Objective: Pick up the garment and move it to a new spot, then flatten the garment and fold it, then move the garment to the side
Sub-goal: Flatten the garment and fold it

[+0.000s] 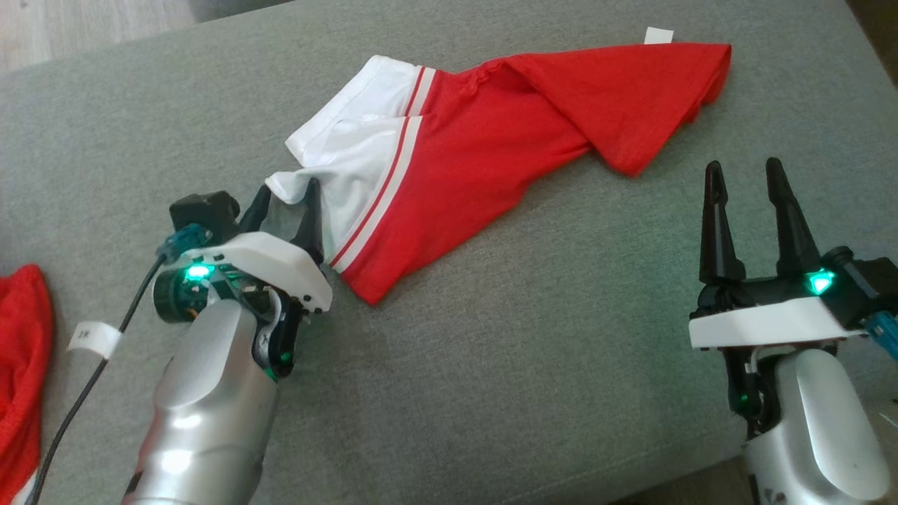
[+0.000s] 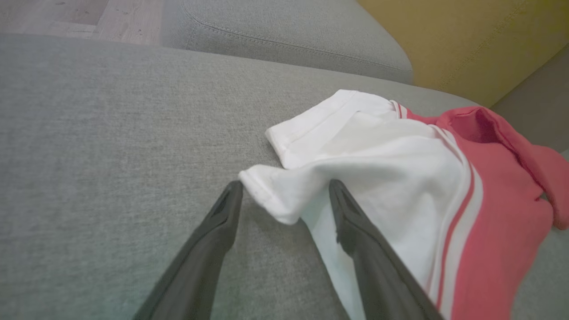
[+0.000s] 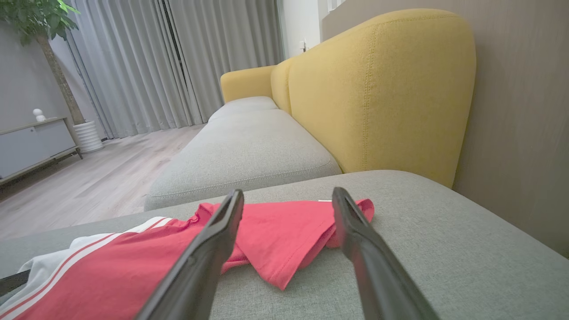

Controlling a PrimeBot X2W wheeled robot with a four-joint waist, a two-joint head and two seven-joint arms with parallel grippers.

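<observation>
A red garment [image 1: 491, 140] with a white end and thin stripes lies rumpled across the grey cushion [image 1: 491, 365], one red corner folded over at the far right. My left gripper [image 1: 286, 200] stands open at the garment's white near-left corner [image 2: 271, 195]; that corner lies between the spread fingers, with the right finger over the white cloth. Near the cushion's front right, my right gripper [image 1: 744, 175] is open and empty, a short way from the red folded tip [image 3: 284, 249]. From the right wrist I see the garment [image 3: 133, 271] stretching leftward.
Another red cloth [image 1: 21, 365] lies at the cushion's left edge. A yellow sofa back [image 3: 378, 89] rises behind the cushion, a second grey seat [image 3: 249, 151] continues beyond, and wooden floor [image 3: 89, 178] lies past the far side.
</observation>
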